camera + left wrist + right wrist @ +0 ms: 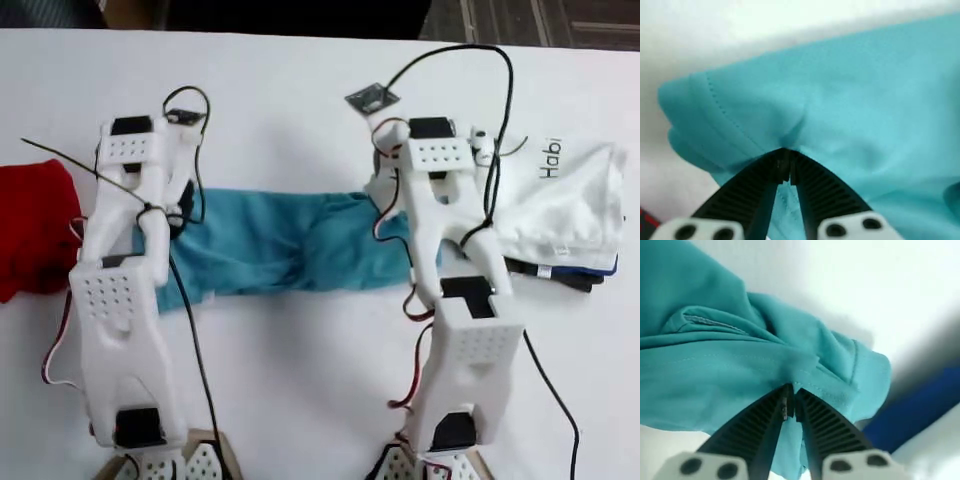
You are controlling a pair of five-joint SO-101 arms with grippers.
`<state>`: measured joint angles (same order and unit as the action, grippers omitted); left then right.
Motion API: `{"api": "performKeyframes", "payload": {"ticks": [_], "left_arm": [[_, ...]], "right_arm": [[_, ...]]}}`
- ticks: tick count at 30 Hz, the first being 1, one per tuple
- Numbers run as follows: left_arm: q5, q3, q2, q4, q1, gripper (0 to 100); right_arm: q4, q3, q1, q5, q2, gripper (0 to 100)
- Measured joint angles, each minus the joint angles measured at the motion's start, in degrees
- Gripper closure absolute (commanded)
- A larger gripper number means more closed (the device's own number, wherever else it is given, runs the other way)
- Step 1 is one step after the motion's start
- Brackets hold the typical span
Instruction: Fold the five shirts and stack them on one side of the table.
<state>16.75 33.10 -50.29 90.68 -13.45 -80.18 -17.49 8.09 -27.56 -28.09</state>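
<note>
The teal shirt (290, 240) lies stretched across the table (300, 380); the left gripper (784, 161) is clamped on one end, the right gripper (790, 396) on the other; a red shirt (35, 225) and a white shirt (560, 200) lie at opposite sides.

A spread shirt (290, 245) lies between a heap (35, 225) and, seemingly, stacked shirts (565, 205).

1. Most likely a robotics lab or hobby workbench.
2. A plain white table (300, 400) serves as the work surface.
3. White perforated left arm (120, 300) at 8 o'clock and right arm (470, 340) at 5 o'clock trail exposed wires (195, 340).
4. Dark plank floor (530, 20) at 1 o'clock.
</note>
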Motion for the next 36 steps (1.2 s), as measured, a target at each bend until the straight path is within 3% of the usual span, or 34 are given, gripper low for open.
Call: {"api": "performKeyframes", "payload": {"ticks": [12,21,28,36], "left_arm": [[0.0,0.0,0.0,0.0,0.0,97],[0.0,0.0,0.0,0.0,0.0,97],[0.0,0.0,0.0,0.0,0.0,97],[0.0,0.0,0.0,0.0,0.0,97]], "right_arm": [[-3.5,-0.2,-6.1,0.0,6.0,97.8],[-3.5,-0.2,-6.2,0.0,1.7,97.3],[-3.3,-0.9,-6.3,0.0,1.8,81.2],[-9.4,-0.6,-5.8,0.0,14.6,90.9]]}}
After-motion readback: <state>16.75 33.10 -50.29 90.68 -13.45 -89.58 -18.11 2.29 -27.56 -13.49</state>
